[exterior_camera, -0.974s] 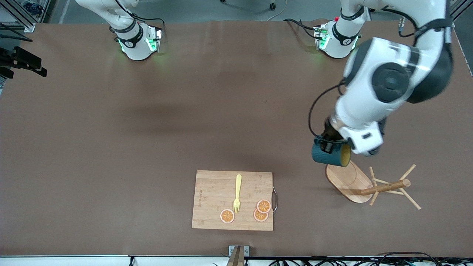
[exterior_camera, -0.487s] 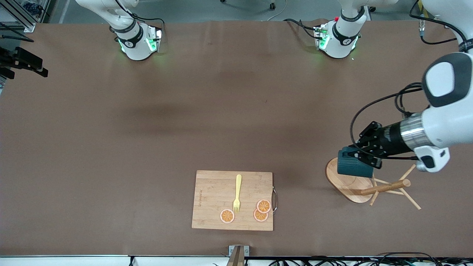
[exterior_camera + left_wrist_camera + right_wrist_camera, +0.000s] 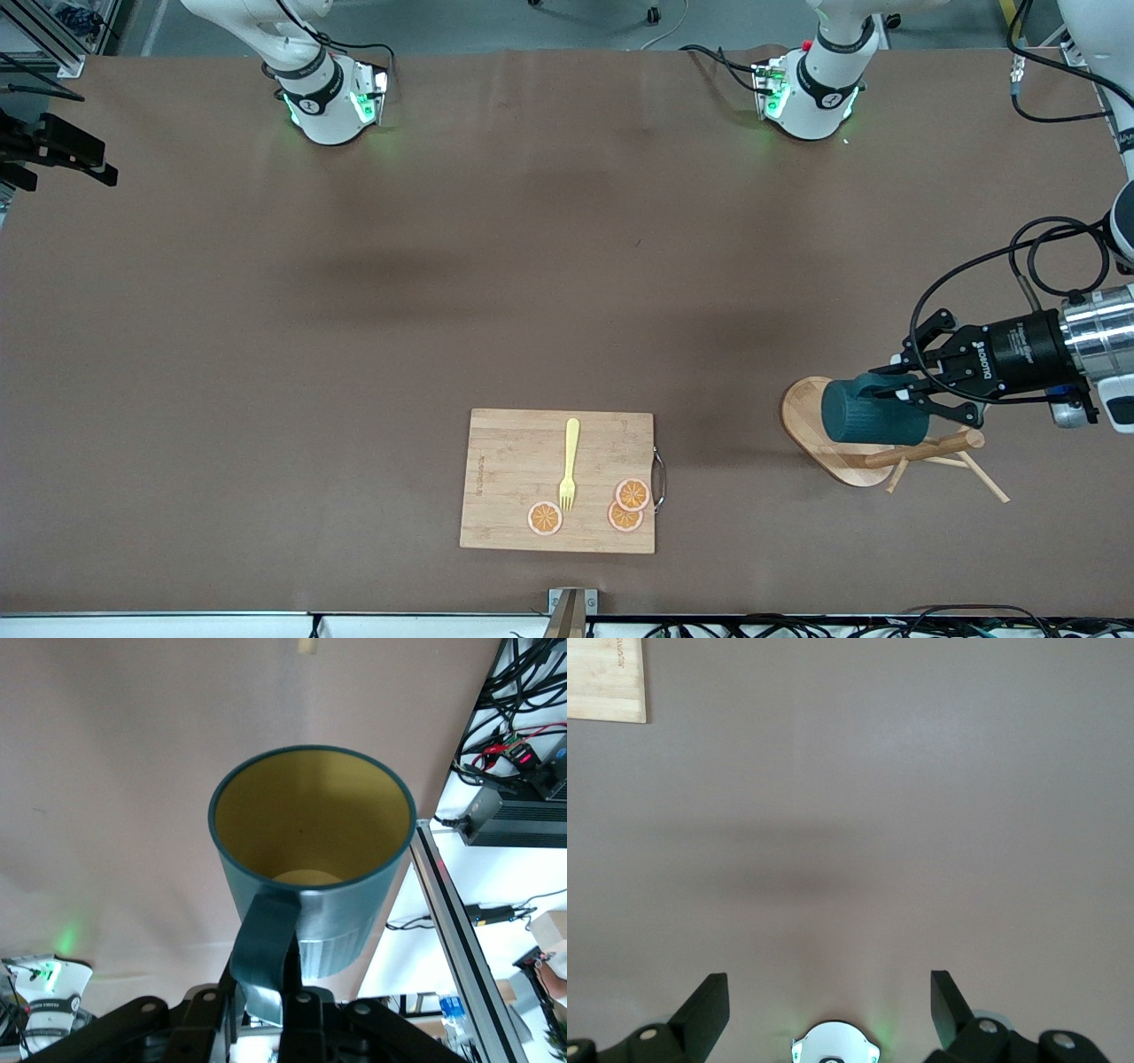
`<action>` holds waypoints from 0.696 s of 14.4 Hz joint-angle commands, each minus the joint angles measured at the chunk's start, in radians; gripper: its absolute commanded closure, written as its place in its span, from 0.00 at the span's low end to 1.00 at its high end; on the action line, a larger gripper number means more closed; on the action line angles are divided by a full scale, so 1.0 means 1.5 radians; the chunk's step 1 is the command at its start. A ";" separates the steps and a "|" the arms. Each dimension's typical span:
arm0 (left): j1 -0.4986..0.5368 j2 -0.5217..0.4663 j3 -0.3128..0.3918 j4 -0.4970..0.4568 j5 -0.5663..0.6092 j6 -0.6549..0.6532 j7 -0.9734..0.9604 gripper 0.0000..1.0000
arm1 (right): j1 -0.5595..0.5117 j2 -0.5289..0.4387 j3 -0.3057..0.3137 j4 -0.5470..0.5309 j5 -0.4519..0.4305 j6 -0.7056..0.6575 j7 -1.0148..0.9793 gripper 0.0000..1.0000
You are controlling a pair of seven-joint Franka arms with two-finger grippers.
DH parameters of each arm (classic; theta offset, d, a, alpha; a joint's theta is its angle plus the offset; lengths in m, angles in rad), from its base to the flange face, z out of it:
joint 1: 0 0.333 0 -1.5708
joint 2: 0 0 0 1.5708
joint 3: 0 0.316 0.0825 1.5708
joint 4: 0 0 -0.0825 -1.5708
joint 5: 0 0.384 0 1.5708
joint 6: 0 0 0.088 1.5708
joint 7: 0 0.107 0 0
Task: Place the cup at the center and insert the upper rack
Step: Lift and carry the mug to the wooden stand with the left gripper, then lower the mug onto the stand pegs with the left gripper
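**A:** Where is your left gripper (image 3: 904, 408) sitting?

**B:** At the right edge of the frame, low down. Its fingers are clamping the cup (image 3: 873, 422) by the handle, and the cup is lying sideways in the air over the upper rack (image 3: 850, 461).

**A:** And the rack?

**B:** You are looking at it tipped on its side at lower right, its post pointing toward the left arm's end of the table. The cutting board (image 3: 514, 470) with the fork (image 3: 569, 463) is lying at bottom centre.

**A:** Your right gripper (image 3: 830, 1001)?

**B:** It is waiting with fingers spread wide, holding nothing, over bare table.
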 commanded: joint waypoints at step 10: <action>0.024 0.062 -0.002 0.001 -0.105 0.029 0.032 0.99 | -0.001 -0.017 0.008 -0.015 0.000 0.008 0.006 0.00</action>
